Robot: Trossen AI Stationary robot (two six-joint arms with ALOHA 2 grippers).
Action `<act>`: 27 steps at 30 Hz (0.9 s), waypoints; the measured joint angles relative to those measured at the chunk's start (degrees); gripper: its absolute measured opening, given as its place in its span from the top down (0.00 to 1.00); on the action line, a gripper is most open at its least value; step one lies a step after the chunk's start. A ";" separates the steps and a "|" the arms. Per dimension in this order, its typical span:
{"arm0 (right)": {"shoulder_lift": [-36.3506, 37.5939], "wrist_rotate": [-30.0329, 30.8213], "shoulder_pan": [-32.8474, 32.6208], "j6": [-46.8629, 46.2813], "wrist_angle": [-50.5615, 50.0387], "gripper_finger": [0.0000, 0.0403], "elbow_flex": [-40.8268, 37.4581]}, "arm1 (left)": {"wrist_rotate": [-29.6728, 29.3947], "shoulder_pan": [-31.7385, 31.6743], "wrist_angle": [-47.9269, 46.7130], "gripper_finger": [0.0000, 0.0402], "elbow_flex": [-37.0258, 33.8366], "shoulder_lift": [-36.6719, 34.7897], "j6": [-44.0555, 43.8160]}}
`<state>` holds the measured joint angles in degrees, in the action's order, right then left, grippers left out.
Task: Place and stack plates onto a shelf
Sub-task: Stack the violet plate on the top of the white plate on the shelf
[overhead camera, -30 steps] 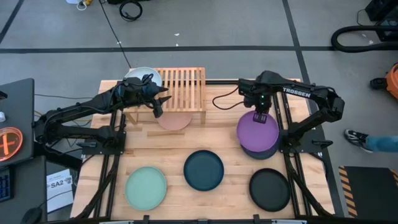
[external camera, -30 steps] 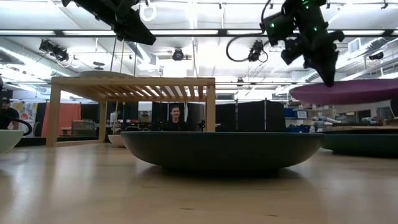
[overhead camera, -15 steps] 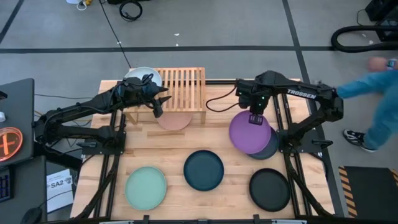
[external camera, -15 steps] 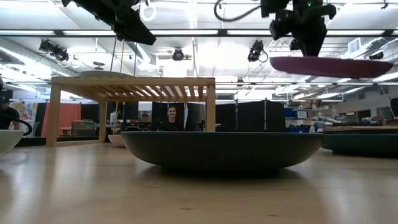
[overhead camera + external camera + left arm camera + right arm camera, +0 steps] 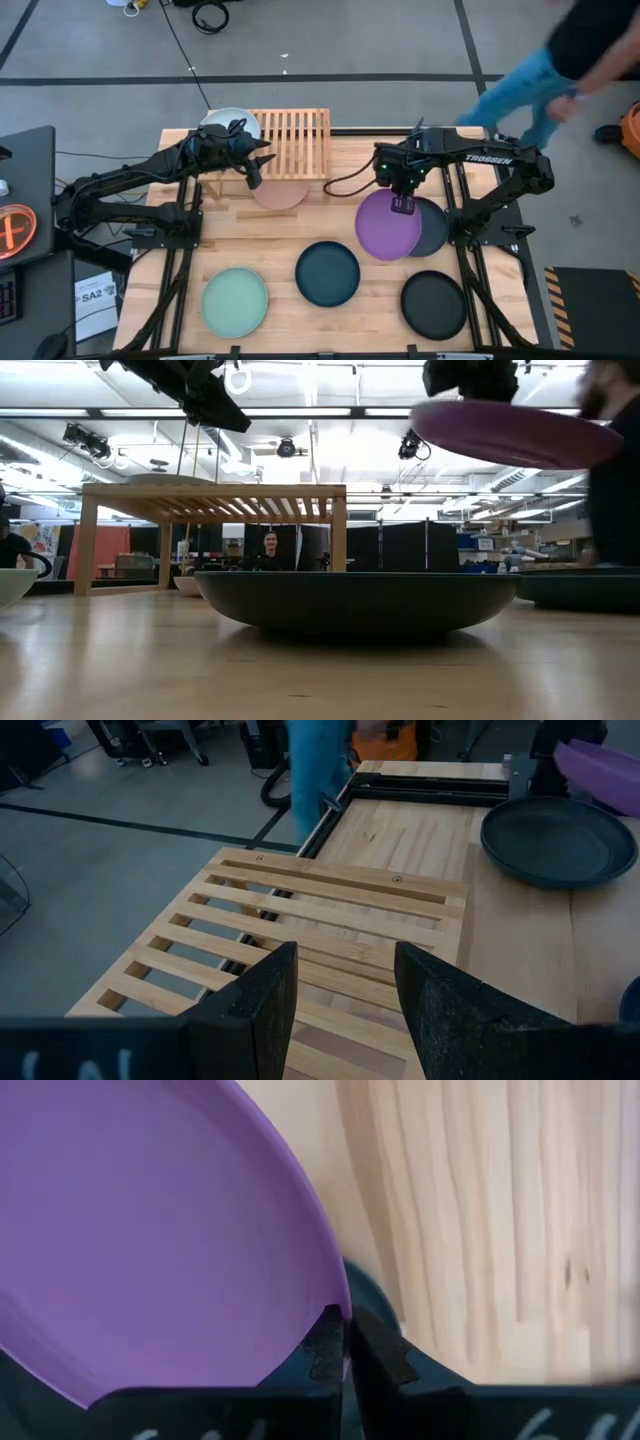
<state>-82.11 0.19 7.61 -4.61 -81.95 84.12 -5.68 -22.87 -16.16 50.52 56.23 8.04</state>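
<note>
Your right gripper [image 5: 402, 204] pinched the purple plate [image 5: 388, 226] by its rim, lifted clear over the table's right side, your left gripper [image 5: 252, 172] hung open above the shelf [image 5: 290, 140], near the far edge.

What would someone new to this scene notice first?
The purple plate stands out, held in the air by the right pincer, which is shut on its rim, right of centre over the table. Next comes the light-wood shelf at the table's far edge, where the left pincer hovers open by a pink plate beneath it.
</note>
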 joint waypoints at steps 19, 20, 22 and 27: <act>0.00 4.70 -0.19 -7.40 25.67 0.97 0.00 | 0.00 7.18 0.11 0.57 0.00 -0.01 -0.01; 0.00 4.68 0.11 -7.36 27.48 0.97 0.00 | -0.02 7.54 0.11 0.57 0.00 -0.01 -0.01; 0.00 4.68 0.76 -7.33 30.84 0.97 0.00 | 0.00 8.26 0.10 0.57 0.00 0.00 0.00; 0.00 4.69 2.75 -7.26 36.05 0.97 0.00 | 0.01 10.02 0.09 0.57 0.00 0.00 -0.03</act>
<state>-82.11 4.87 10.36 -11.87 -45.90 84.12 -5.67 -12.85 -16.08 50.52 56.23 8.01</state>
